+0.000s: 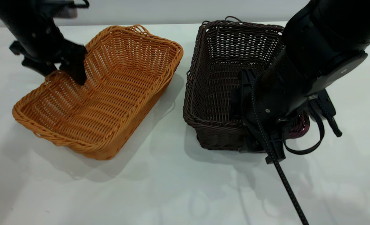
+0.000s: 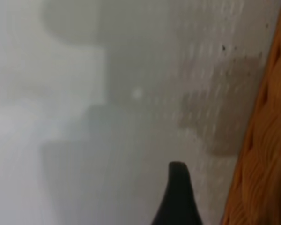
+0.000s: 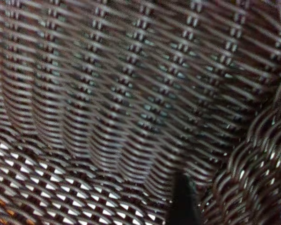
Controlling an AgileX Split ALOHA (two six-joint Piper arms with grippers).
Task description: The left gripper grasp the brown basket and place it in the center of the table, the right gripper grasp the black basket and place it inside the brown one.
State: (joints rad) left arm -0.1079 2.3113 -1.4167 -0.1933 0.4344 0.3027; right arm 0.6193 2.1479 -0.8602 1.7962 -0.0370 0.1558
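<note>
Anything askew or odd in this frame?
The brown basket is tipped: its side under the left gripper is raised off the table. The black basket sits flat, with the right gripper at its side.

A plain pale wall [image 1: 172, 11] runs behind the glossy white table [image 1: 178, 187], which carries soft shadows and faint reflections.

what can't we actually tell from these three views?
- Exterior: right gripper fingertips sit behind its own bulk at the black basket wall; grip unconfirmed.
- Exterior: left gripper blurred at the brown basket rim; closure unclear.
- Left wrist: one finger visible, the other cut off.
</note>
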